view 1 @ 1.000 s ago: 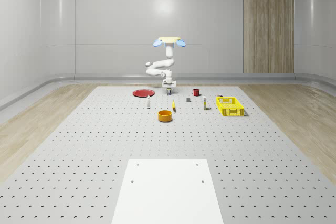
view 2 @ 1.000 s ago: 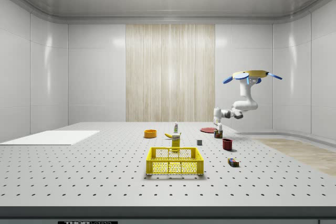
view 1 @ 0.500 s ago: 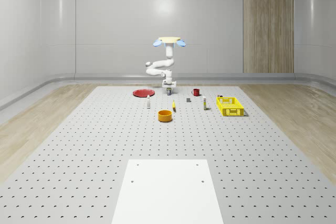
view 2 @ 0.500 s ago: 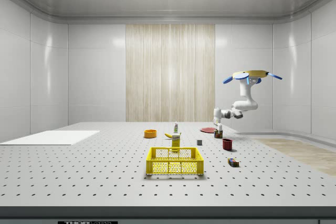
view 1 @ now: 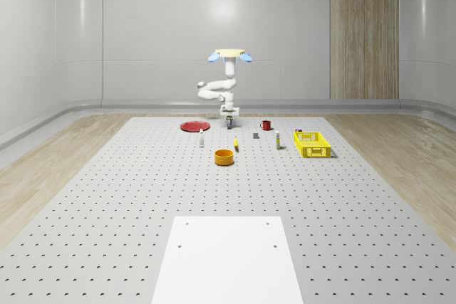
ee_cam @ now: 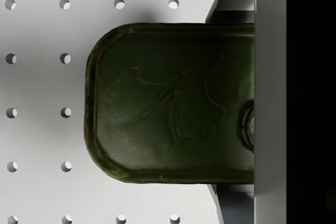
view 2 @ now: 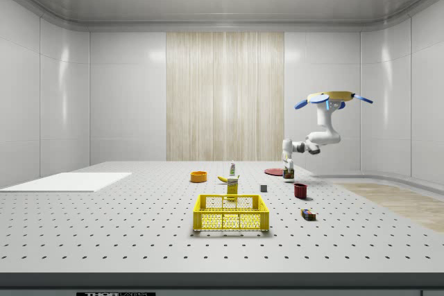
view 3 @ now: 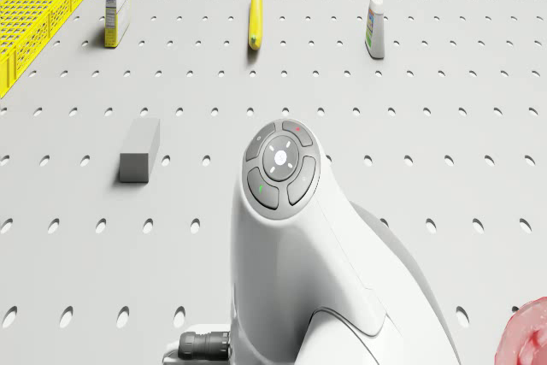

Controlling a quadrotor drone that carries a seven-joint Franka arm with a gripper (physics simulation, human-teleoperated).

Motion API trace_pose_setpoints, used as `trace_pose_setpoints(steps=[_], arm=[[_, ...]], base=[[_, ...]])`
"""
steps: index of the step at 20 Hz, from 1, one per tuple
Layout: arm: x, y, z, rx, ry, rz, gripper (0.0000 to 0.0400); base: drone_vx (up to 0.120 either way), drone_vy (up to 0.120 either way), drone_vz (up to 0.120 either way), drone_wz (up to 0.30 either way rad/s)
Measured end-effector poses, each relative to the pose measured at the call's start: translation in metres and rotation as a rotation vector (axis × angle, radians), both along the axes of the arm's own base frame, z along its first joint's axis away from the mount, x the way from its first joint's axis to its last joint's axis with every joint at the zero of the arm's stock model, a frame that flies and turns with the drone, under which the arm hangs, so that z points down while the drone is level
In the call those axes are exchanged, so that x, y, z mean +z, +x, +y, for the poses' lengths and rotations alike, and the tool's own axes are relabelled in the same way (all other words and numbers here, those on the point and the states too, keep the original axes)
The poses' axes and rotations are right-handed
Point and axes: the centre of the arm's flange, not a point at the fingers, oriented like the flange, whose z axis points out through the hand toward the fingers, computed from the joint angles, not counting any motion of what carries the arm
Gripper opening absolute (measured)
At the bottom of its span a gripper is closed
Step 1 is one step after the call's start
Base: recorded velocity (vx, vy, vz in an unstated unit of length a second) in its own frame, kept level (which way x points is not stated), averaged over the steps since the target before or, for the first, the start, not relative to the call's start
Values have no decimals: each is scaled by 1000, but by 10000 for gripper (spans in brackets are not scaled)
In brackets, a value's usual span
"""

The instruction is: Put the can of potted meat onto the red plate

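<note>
Whole-scene view: drone (view 1: 228, 55) hovers near the tabletop's (view 1: 107, 197) far edge, arm folded down, end effector (view 1: 229, 120) low beside the plate (view 1: 193, 127).

Side view: can (view 2: 288, 171) sits just under the end effector, near the plate (view 2: 275, 171).

Wrist view: can (ee_cam: 173, 103) top close below, finger (ee_cam: 270, 98) alongside; whether it is clamped I cannot tell. Judgement: rigid metal, fairly heavy, smooth, so grip across the flat sides.
</note>
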Motion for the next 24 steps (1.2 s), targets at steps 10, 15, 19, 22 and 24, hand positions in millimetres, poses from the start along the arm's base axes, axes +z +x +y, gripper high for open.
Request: trace_pose_setpoints(steps=[10,15,19,22,24], arm=[[-12,0,0,-4,0,0,287],[-13,0,0,-4,0,0,287],[-13,0,0,-5,0,0,287],[-13,0,0,-5,0,0,287],[-13,0,0,-5,0,0,287]], base=[[-116,-120,0,0],[-40,-120,0,0],[0,-120,0,0],[120,-120,0,0],[60,-120,0,0]])
